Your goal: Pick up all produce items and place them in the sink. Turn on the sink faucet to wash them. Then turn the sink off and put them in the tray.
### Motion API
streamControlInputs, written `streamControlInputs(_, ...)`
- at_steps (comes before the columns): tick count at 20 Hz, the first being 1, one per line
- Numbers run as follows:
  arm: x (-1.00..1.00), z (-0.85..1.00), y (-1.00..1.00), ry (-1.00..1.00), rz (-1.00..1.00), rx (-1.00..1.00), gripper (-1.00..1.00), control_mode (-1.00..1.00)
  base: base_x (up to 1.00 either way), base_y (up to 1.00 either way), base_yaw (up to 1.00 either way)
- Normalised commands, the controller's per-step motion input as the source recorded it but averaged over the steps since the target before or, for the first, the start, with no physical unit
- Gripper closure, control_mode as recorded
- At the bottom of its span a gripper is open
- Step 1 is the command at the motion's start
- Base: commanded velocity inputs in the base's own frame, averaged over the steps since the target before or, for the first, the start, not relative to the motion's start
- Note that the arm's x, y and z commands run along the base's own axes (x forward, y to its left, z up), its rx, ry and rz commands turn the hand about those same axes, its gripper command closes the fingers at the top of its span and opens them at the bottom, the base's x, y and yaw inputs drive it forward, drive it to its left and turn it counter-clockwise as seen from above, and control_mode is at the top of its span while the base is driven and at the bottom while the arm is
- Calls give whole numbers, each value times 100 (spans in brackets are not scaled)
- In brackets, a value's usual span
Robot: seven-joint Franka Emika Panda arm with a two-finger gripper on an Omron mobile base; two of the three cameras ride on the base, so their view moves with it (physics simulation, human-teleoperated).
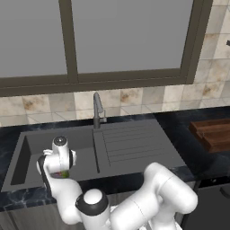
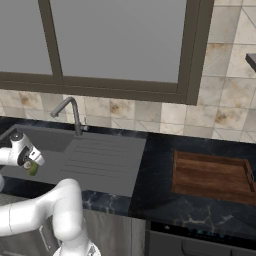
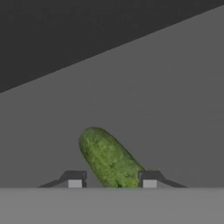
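A small green cucumber (image 3: 107, 157) lies tilted between my two fingertips, over the dark grey floor of the sink (image 3: 166, 96). My gripper (image 3: 112, 179) is open around the cucumber and hangs low inside the left basin (image 1: 27, 157). From the base, a bit of green (image 1: 63, 174) shows under the hand (image 2: 22, 150). The faucet (image 1: 96, 110) stands behind the basin with its curved spout (image 2: 62, 105) over it, and no water shows. The wooden tray (image 2: 212, 177) sits on the counter to the right of the sink.
A ridged drainboard (image 1: 130, 143) forms the sink's right half. Dark marbled counter (image 2: 155, 195) runs between the sink and the tray. A tiled wall and a large window (image 1: 112, 40) rise behind the faucet. My white arm (image 1: 148, 197) crosses the counter's front edge.
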Motion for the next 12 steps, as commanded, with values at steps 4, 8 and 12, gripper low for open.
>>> streamControlInputs(4,9,6,0,-1,0,0,-100,-100,0,0,0)
streamControlInputs(8,0,46,15,-7,0,0,-100,-100,0,0,0)
streamControlInputs(12,-5,58,26,-2,0,0,-100,-100,0,0,0)
